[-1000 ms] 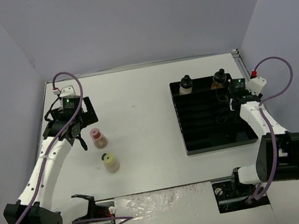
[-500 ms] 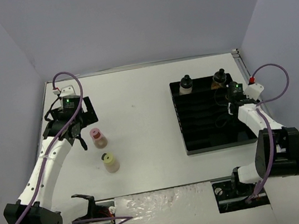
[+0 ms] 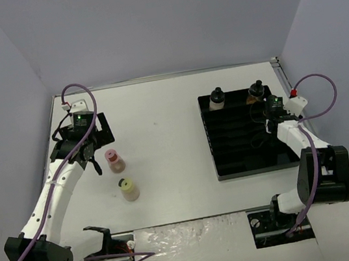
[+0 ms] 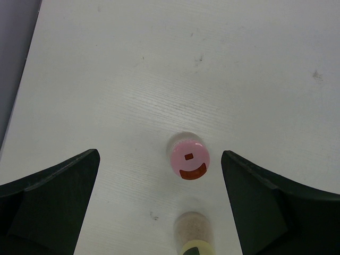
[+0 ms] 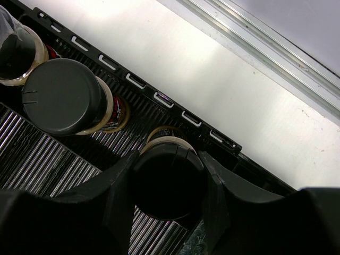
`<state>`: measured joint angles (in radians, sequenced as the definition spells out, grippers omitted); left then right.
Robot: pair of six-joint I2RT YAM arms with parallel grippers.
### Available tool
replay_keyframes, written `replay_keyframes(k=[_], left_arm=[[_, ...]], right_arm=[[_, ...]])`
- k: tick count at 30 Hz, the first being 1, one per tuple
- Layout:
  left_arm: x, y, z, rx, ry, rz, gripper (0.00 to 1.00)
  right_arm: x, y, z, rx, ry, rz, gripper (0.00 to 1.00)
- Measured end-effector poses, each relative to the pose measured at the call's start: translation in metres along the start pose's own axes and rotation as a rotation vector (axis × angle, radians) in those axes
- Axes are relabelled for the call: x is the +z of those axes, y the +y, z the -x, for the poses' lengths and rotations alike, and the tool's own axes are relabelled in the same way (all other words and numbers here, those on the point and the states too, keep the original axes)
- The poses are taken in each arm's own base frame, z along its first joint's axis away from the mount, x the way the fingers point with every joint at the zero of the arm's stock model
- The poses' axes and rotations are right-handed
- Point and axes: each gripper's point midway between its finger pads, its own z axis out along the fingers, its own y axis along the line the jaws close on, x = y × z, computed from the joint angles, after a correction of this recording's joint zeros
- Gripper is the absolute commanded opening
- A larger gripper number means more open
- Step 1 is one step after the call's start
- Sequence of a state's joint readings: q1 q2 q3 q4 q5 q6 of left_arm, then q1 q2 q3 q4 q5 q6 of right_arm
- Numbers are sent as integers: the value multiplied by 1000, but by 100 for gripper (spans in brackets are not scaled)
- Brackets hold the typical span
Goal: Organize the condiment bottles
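Left fingers (image 4: 160,159) are spread as wide as they go, with nothing in them. I hang them over the pink-capped jar (image 4: 188,158), which stands upright on the bare desk (image 4: 159,53) toward its left edge. It sits between my two tips with room on either side, a stance, I judge, for coming down around it. The yellow-capped jar (image 4: 194,239) stands just beside it on the side toward the desk's near edge, close but apart. Both are well away from the black slotted tray (image 3: 251,158), which lies by the desk's right edge. That is why this hand waits here: these two are the loose ones left to collect. Right fingers (image 3: 268,116) are clamped on the cap of a black-capped jar (image 5: 169,183), taken from above. The jar is upright, hard against the tray's slotted rim, with a pale collar showing under the cap. It lines up along that rim with its nearest neighbour (image 5: 64,95) and a third jar (image 5: 15,50) beyond, apart from the neighbour and not touching it. Holding by the cap makes sense, since the body goes down into the tray, where my tips would foul the other jars. I cannot tell whether its base is already on the tray floor, as my own wrist hides it from above. I'd guess I hold on until it is seated square in the row.
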<state>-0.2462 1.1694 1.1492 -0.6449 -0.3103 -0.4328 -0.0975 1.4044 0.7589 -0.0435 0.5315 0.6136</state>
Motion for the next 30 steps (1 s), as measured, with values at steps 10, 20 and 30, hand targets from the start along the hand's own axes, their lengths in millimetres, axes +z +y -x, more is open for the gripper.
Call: replay_keyframes(k=[10,20,30], left_arm=[[0,0,0,0,0,0,97],[0,0,0,0,0,0,97],[0,0,0,0,0,0,97]], right_arm=[[0,0,0,0,0,1,44],[0,-1,-3,-6,5,-2,58],[1,-3,-5,-10,10,-5,59]])
